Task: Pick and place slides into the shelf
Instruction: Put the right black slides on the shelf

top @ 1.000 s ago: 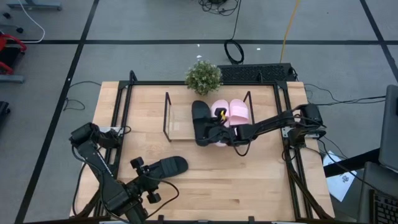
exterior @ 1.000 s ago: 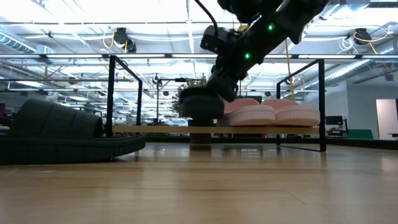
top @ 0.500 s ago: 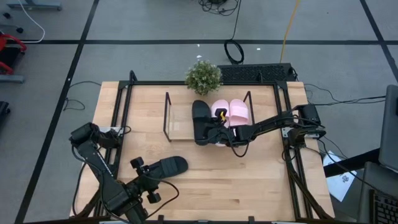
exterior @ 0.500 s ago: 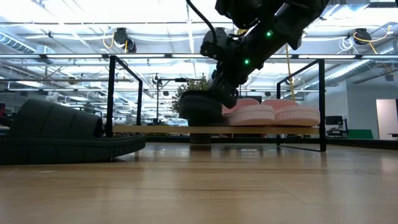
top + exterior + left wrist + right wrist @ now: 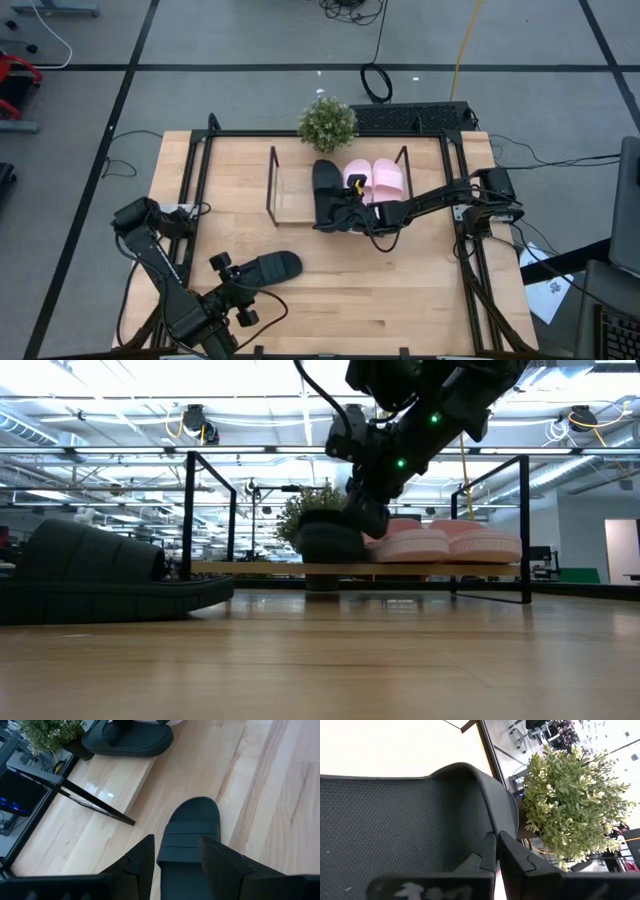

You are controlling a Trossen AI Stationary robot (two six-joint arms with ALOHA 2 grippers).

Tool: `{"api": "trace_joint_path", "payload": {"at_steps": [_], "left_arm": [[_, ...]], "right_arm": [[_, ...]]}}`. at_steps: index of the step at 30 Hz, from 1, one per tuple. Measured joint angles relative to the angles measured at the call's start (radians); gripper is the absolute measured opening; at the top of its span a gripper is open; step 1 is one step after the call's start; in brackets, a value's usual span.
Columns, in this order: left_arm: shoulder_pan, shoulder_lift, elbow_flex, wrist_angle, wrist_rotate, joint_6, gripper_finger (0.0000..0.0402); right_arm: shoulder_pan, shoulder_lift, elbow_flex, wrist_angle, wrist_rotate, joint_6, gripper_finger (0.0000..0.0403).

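One black slide (image 5: 325,190) lies on the shelf (image 5: 290,195), on its wood board beside two pink slides (image 5: 372,180). My right gripper (image 5: 343,213) is at this black slide's near right side and shut on it; the low view shows the gripper (image 5: 368,525) coming down onto the slide (image 5: 328,543). The second black slide (image 5: 266,268) lies sole down on the table near the front. My left gripper (image 5: 175,857) is open just over its near end, one finger on each side. I see no touch there. My right gripper pinches the black slide between its two fingers at the right side by the strap (image 5: 485,827). It comes slanting down from the table's right and near side. The fingers (image 5: 517,857) hide the exact spot. The slide's sole (image 5: 330,555) rests on the shelf board.
A small potted plant (image 5: 327,122) stands just behind the shelf. Black rails (image 5: 200,170) run along the table's left, right and far sides. Bare wood lies between the shelf and the front slide. The shelf board's left third (image 5: 292,195) is bare.
My right gripper has moved a little toward the far edge with the black slide, which now sits deeper on the board. The whole shelf, with the pink slides on it, has slid slightly toward the table's right.
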Motion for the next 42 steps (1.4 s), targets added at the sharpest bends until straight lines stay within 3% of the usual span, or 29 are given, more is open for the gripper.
{"api": "trace_joint_path", "payload": {"at_steps": [22,42], "left_arm": [[0.000,0.000,0.000,0.000,0.000,0.000,0.0152],[0.000,0.000,0.000,0.003,0.000,0.000,0.0152]], "right_arm": [[0.001,0.000,0.011,0.016,-0.001,-0.075,0.0000],[0.002,0.000,0.013,-0.035,-0.008,-0.019,0.0000]]}}
